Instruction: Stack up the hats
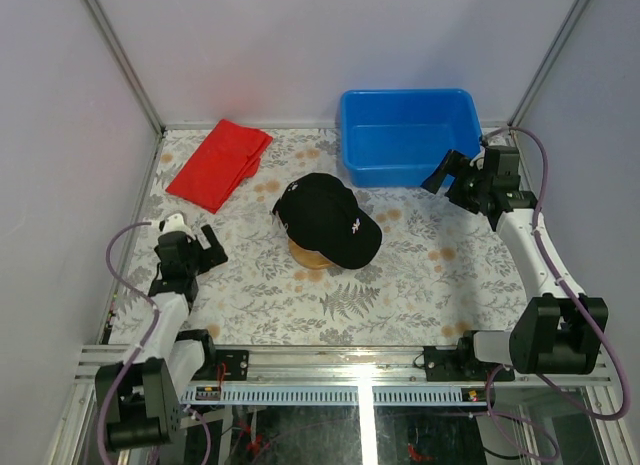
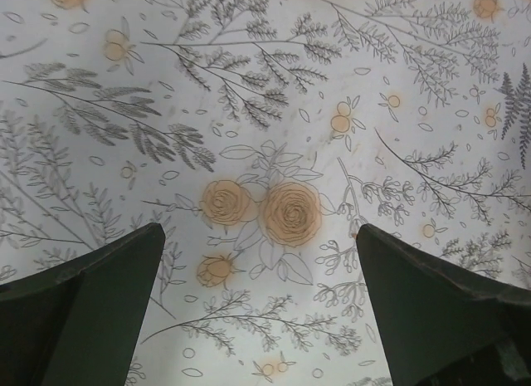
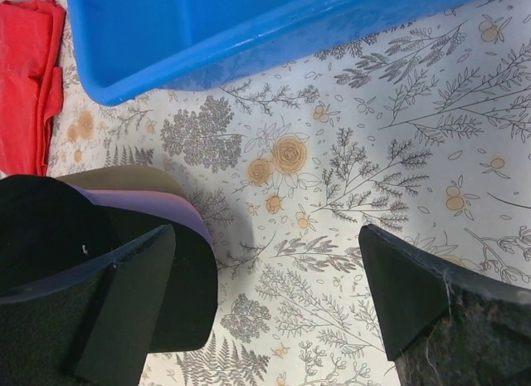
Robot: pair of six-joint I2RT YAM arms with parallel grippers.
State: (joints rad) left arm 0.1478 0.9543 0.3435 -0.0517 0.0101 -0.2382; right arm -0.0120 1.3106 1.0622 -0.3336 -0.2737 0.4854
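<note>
The black cap with a small white mark sits on top of a stack in the middle of the table. In the right wrist view its black brim lies over a purple brim and a tan brim. No pink cap shows. My left gripper is open and empty over bare floral cloth, left of the stack. My right gripper is open and empty, right of the stack and next to the blue bin.
A blue plastic bin stands at the back right, also in the right wrist view. A folded red cloth lies at the back left. A light brown rounded base shows under the stack.
</note>
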